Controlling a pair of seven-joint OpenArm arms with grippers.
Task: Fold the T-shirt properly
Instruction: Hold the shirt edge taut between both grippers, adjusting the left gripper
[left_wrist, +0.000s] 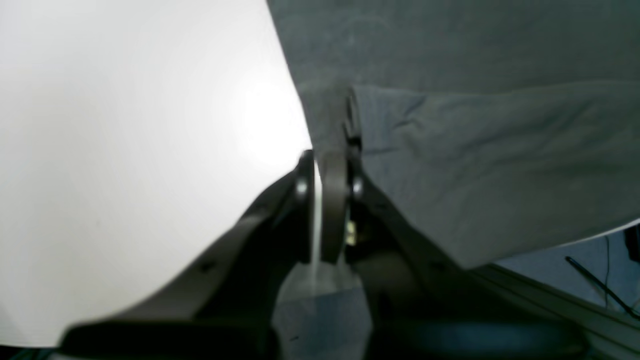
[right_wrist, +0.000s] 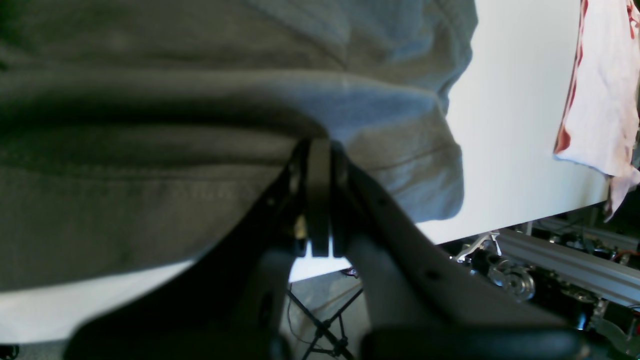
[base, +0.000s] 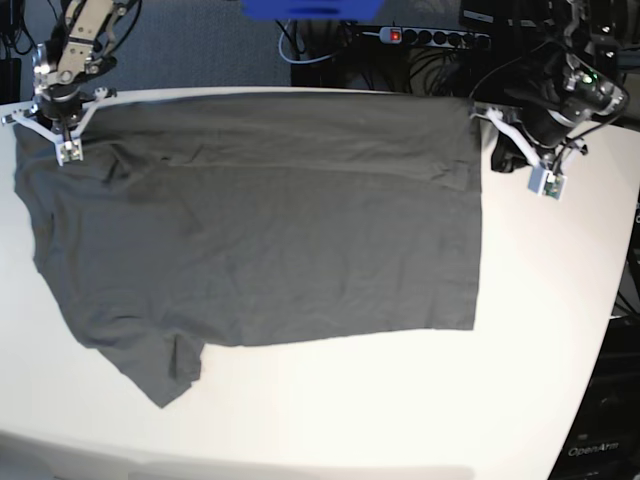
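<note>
- Left wrist view: the left claw (left_wrist: 327, 165) is closed tight on an edge of the dark grey T-shirt (left_wrist: 475, 165), with a strip of cloth pinched between its two fingers. From the claw the shirt runs up and to the right, and a folded-over flap lies on the layer beneath. To the left of the shirt the white surface (left_wrist: 125, 150) is bare and brightly lit. Below the shirt's lower right edge a metal rail and a thin black cable show past the rim of the surface.
- Right wrist view: the right claw (right_wrist: 320, 150) is likewise closed tight on the T-shirt (right_wrist: 175, 150), gripping a hemmed fold. The shirt fills the frame to the left of and above the claw in bunched ridges. To the right of the shirt lies the white surface (right_wrist: 510, 125), and at its far right edge hangs a white cloth with red trim (right_wrist: 600, 90).
- Base view: the T-shirt (base: 270, 230) lies spread flat across the surface (base: 400, 410), reaching its far edge. The right claw (base: 66, 130) holds the shirt's far left corner; the left claw (base: 480, 118) holds its far right corner. One sleeve juts out at the shirt's near left. Beyond the shirt's far edge, a power strip (base: 430, 37) lies off the surface.
</note>
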